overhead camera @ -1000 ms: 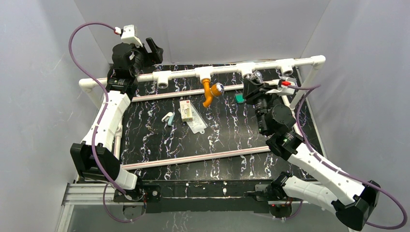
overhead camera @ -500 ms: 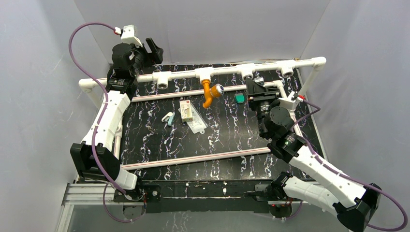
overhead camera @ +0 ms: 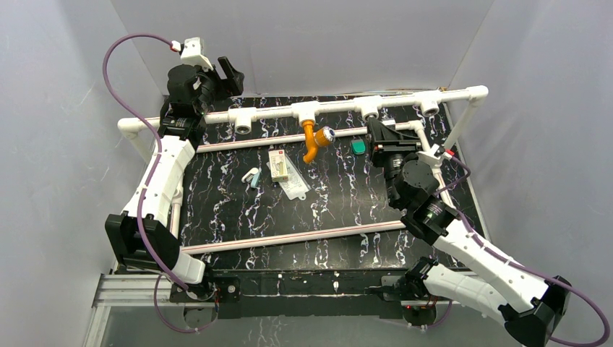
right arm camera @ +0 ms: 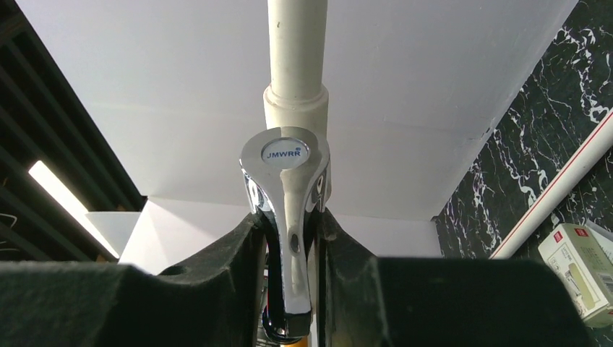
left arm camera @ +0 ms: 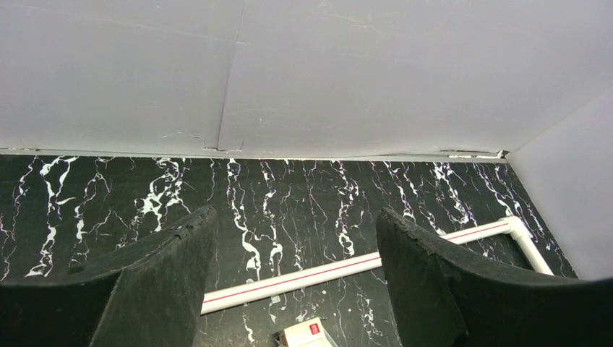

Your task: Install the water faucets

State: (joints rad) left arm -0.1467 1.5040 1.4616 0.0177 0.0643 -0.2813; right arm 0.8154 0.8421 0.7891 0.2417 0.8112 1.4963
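Chrome faucet (right arm camera: 288, 217) clenched by its lever in right hand (right arm camera: 289, 235), near right half of white pipe (overhead camera: 340, 105); orange faucet (overhead camera: 312, 141) already seated in middle tee (overhead camera: 306, 110). Left hand (left arm camera: 294, 217) released, empty, by pipe's left end. Suggest: square the thread to a free socket (overhead camera: 371, 108), then twist slowly.

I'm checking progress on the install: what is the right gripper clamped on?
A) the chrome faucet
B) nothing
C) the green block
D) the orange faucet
A: in the right wrist view, the right gripper is closed on the lever handle of the chrome faucet.
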